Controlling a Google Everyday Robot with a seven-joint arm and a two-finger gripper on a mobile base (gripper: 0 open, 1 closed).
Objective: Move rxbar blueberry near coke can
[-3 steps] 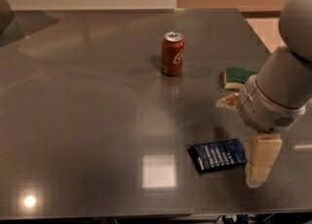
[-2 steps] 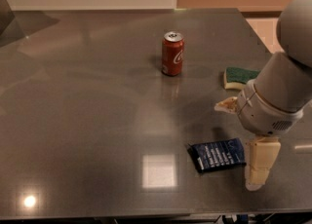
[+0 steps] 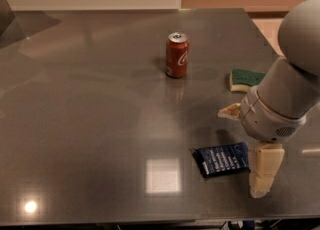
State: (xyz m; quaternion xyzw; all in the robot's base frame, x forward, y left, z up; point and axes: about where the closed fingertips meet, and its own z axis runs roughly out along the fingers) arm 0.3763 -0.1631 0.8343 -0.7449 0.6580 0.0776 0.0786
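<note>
- The desk [image 3: 90,124] is a dark grey, glossy surface that fills most of the camera view. It mirrors a pale square of light near its front edge and a small bright spot at the front left.
- The coke can [image 3: 177,55] stands upright towards the back of the desk, about midway across. It is red with white script and a silver top, and nothing touches it.
- The rxbar blueberry [image 3: 222,159] lies flat on the desk near the front right, well apart from the can. It is a dark navy wrapper with rows of pale text facing up. Its long side runs roughly left to right, with the right end tilted slightly towards the back.
- A sponge [image 3: 246,79], green on top with a yellow body, lies on the desk to the right of the can and behind the wrapper. The robot's arm partly covers its right end.
- The robot's arm [image 3: 290,99], a thick white-grey cylinder, comes in from the right edge and reaches down over the front right of the desk.
- The gripper [image 3: 243,150] hangs at the right end of the wrapper with its two cream fingers [image 3: 264,170] spread wide and nothing held between them.
- One finger points left just behind the wrapper's far right corner, and the other points down just beside its right end.
- Whether the lower finger touches the wrapper or the desk cannot be told.
</note>
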